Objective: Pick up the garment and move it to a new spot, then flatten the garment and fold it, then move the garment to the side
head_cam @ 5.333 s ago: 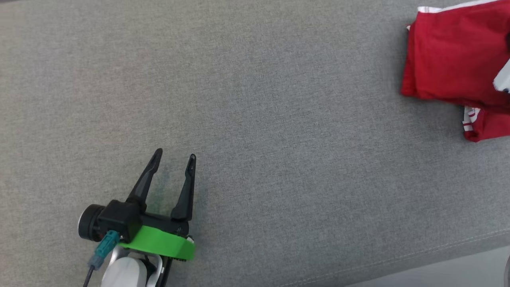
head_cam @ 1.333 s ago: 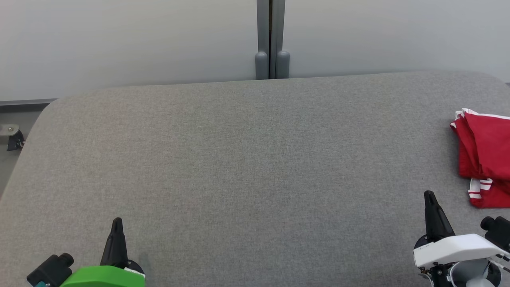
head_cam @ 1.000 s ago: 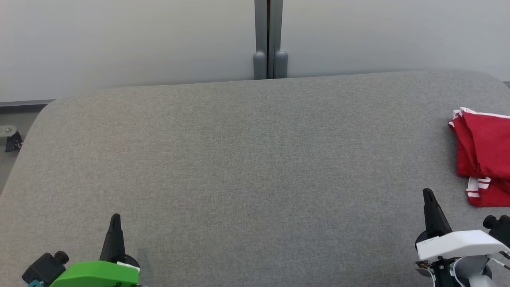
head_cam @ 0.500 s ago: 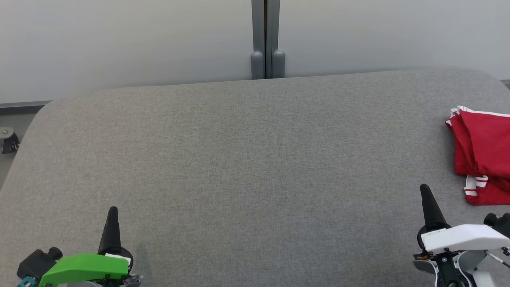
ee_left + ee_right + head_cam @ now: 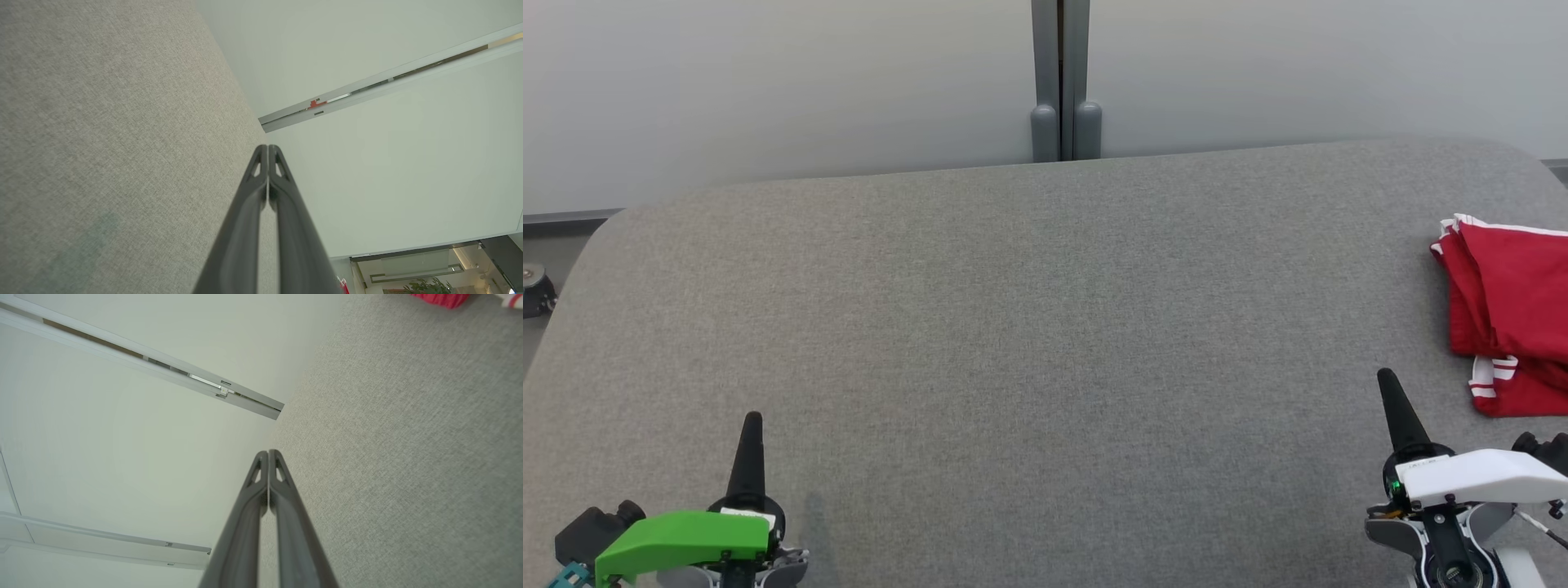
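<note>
Withdrawn, left end effector (image 5: 751,420) and right end effector (image 5: 1385,376) pinch nothing; garment (image 5: 1511,302) hugs right edge of cushion (image 5: 1045,327).

Nothing written can be read: no words, brand or number. A small white label (image 5: 742,513) sits on the body of the left gripper (image 5: 752,420), just beside its green cover. A second label (image 5: 1419,464) sits on the white housing of the right gripper (image 5: 1386,377). Both are too small to make out. In the left wrist view, a red mark (image 5: 314,103) on the wall rail (image 5: 388,75) is blurred.
</note>
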Available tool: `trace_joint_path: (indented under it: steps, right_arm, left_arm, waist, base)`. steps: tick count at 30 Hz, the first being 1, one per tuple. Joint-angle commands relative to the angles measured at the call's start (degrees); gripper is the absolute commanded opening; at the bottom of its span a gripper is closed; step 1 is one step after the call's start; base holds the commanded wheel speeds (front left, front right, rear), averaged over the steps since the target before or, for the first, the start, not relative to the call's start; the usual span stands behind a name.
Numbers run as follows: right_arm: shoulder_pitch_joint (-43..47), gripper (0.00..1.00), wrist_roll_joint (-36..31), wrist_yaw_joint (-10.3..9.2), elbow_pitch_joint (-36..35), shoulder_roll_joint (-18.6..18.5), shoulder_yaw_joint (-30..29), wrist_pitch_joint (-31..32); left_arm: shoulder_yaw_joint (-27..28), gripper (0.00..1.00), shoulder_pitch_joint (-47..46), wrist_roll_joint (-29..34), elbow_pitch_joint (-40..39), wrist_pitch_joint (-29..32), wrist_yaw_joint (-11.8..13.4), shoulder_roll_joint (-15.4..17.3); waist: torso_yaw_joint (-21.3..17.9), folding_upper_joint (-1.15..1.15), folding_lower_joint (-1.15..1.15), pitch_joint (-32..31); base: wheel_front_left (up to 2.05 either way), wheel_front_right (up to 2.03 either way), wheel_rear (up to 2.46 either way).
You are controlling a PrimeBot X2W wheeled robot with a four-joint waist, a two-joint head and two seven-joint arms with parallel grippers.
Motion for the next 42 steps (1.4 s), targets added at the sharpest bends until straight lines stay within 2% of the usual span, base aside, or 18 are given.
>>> trace_joint_path:
  steps: [1, 42]
  right_arm:
    - [-1.02, 0.00, 1.63, -0.04, -0.18, -0.29, -0.10, 0.40]
    - [-3.72, 0.00, 23.05, -0.03, 1.74, -0.28, -0.24, 5.23]
  left_arm:
    - [0.46, 0.00, -1.48, -1.34, -0.22, 0.31, -0.24, 0.26]
    - [2.36, 0.00, -4.32, -18.96, 0.71, 5.18, -1.07, 0.33]
  waist:
    - [-0.04, 0.00, 0.00, 0.00]
    - [-1.41, 0.00, 0.00, 0.16]
  base:
    - [0.00, 0.00, 0.00]
    - [0.00, 0.00, 0.00]
